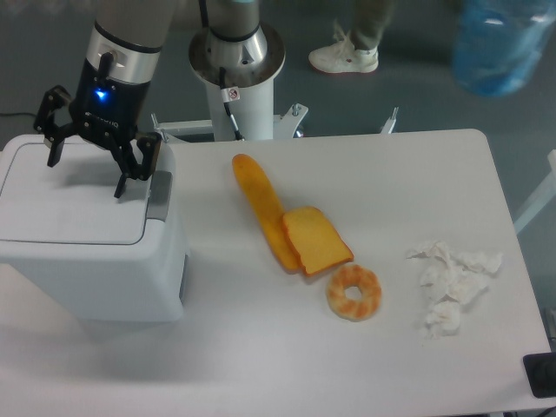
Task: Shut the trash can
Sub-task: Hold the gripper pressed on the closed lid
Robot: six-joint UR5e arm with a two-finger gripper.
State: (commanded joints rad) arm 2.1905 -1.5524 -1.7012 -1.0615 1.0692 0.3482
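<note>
The trash can (pixel 95 261) is a large white boxy bin at the left of the table. Its flat white lid (pixel 69 204) lies down flat on top. A grey latch tab (pixel 159 195) sits on its right rim. My gripper (pixel 87 174) hangs just above the lid's far part. Its black fingers (pixel 54 148) are spread wide apart and hold nothing. One fingertip (pixel 122 187) is close to the latch tab.
A long yellow baguette (pixel 259 213), a slice of toast (pixel 314 241) and a glazed doughnut (pixel 354 292) lie mid-table. Crumpled white tissue (pixel 452 282) lies at the right. The arm's white base (pixel 236 69) stands behind the table.
</note>
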